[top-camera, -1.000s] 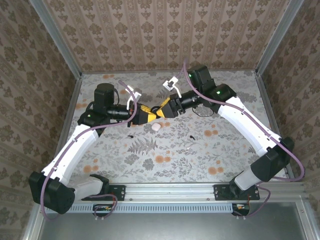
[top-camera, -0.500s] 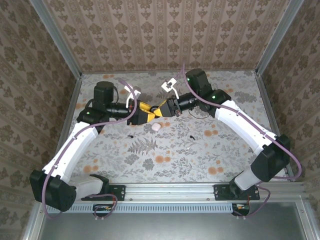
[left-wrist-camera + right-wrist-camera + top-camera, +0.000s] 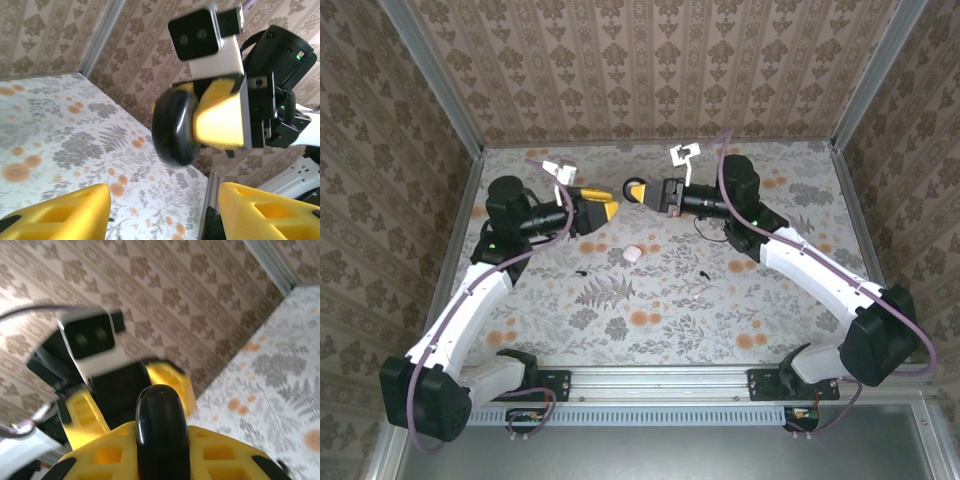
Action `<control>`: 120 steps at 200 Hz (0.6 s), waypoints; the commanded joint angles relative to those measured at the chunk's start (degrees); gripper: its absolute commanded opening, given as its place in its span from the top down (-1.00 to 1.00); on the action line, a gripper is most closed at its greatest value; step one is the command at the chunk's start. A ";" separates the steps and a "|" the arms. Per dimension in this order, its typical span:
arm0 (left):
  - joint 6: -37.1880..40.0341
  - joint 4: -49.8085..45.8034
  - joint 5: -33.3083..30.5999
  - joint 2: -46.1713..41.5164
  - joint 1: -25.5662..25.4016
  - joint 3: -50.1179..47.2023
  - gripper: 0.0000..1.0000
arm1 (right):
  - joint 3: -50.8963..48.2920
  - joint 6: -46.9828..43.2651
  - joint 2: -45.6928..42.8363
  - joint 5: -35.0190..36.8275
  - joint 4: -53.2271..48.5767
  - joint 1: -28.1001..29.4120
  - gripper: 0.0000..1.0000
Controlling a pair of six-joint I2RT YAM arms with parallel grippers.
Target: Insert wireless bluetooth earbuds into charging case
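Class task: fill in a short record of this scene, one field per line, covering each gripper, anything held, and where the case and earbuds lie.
left gripper: open, holding nothing, facing the right gripper
right gripper: shut on a black oval object
charging case: black, held in the right gripper, above the table
first earbud: black, loose on the table, on the left arm's side of the case
second earbud: black, loose on the table, on the right arm's side

The charging case [image 3: 633, 254] is held above the table [image 3: 770, 305] in the right gripper.
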 commanded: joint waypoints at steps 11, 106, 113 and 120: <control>-12.44 18.35 -2.00 1.83 -2.18 -1.79 -0.18 | -0.24 6.29 -1.46 1.62 9.71 0.29 0.72; -19.66 30.54 -2.12 7.29 -5.48 -0.32 0.07 | -2.23 7.20 -3.62 -0.03 9.96 1.13 0.72; -19.52 30.54 -2.21 7.50 -6.93 -0.06 0.13 | -2.06 7.19 -3.61 -0.04 9.93 1.21 0.72; -19.42 30.54 -2.22 7.67 -7.32 0.06 0.17 | -2.03 7.17 -3.63 -0.13 9.96 1.29 0.72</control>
